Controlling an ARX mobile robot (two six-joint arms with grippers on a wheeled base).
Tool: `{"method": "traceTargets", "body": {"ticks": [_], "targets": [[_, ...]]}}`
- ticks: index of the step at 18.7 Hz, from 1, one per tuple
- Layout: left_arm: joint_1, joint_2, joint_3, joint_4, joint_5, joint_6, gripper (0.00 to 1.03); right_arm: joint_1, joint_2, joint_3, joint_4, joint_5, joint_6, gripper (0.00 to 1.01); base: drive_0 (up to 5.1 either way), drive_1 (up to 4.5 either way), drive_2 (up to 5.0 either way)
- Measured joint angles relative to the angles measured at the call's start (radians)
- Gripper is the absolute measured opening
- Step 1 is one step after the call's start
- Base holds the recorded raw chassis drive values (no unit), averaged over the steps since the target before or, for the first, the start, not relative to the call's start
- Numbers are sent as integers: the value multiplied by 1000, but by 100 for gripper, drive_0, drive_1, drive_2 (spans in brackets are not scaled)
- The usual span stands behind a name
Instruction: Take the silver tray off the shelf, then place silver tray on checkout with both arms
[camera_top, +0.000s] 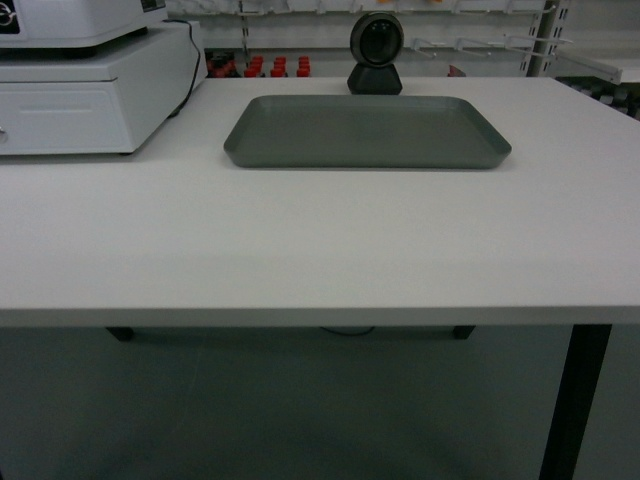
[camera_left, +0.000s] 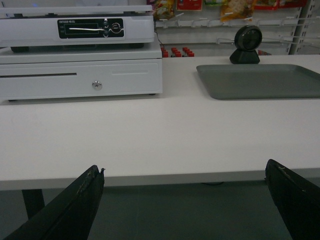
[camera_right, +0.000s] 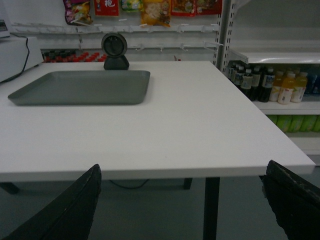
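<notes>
I see the silver tray (camera_top: 366, 132) flat near the surface's (camera_top: 300, 250) far edge, by the scanner (camera_top: 376, 55). Both tools, left (camera_left: 185, 200) and right (camera_right: 182, 200), hang spread wide and empty off the near edge, well apart from it.

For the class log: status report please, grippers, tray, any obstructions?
Both grippers open, empty, short of the checkout edge. Silver tray flat on checkout, unheld. Scanner just behind tray, cash drawer to its left; nothing on it.

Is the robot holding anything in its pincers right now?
No. Both the left pincer and the right pincer are open and empty. The silver tray lies flat on the checkout, untouched.
</notes>
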Motion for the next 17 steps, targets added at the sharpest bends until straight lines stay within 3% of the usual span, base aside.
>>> {"method": "traceTargets", "body": {"ticks": [2,17], "targets": [[0,0,0,-5,0,0,98,0,0,0,-5,0,0,98,-8,-308,292],[0,0,0,0,0,0,98,0,0,0,0,0,0,98,0,0,0]]}}
